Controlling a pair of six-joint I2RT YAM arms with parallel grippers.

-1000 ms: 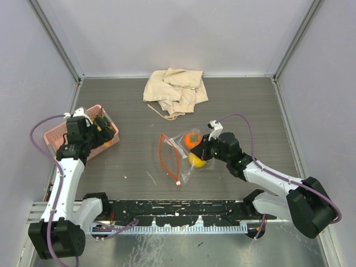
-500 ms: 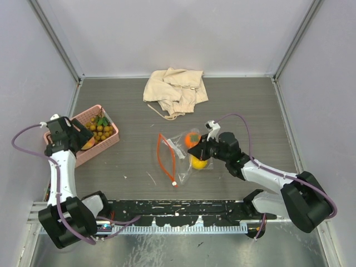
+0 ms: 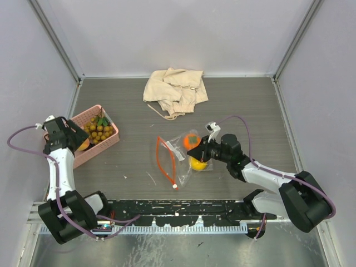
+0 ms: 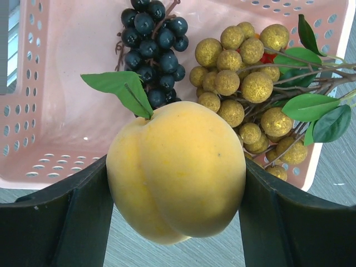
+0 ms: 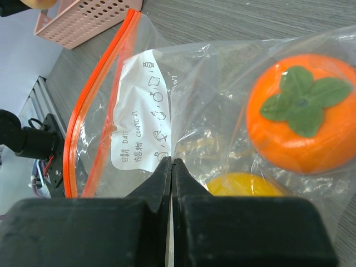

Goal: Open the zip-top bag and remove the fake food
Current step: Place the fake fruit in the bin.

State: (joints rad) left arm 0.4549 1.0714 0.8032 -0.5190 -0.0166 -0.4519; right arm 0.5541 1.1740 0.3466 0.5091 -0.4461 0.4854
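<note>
Pinching zip-top bag [image 5: 146,83], right end effector [image 5: 171,162] half-hiding lemon [image 5: 242,184]; left end effector [image 4: 175,214] gripping peach [image 4: 178,161].

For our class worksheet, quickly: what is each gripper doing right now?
Left gripper: closed on the yellow fake fruit.
Right gripper: shut, pinching the clear film of the zip-top bag.
</note>
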